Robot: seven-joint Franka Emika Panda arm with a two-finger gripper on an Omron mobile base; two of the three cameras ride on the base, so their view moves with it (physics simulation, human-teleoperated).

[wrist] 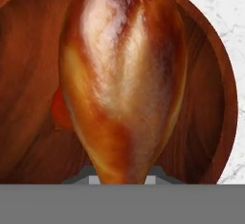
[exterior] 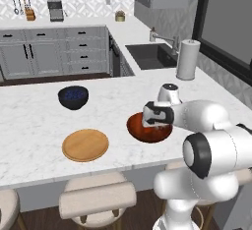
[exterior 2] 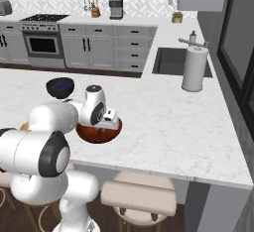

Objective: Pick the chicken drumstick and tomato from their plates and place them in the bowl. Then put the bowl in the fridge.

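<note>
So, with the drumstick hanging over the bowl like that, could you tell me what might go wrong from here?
1. The chicken drumstick hangs right over the bowl with the tomato partly hidden beneath it; dropped here, it could land on the tomato and knock it about.
2. The hand sits low over the bowl, so a careless retreat might clip the rim.
3. The bowl rests near the counter's front edge; a shove could slide it off.

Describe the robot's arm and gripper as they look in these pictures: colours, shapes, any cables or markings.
The arm is glossy white, built of thick rounded tube segments with bulbous joints. Dark grey to black round caps and rings mark the joints. The gripper ends it in a boxy white hand with a dark panel on its side. In the hand view, light grey finger parts peek out at the bottom. No cables or lettering can be made out.
</note>
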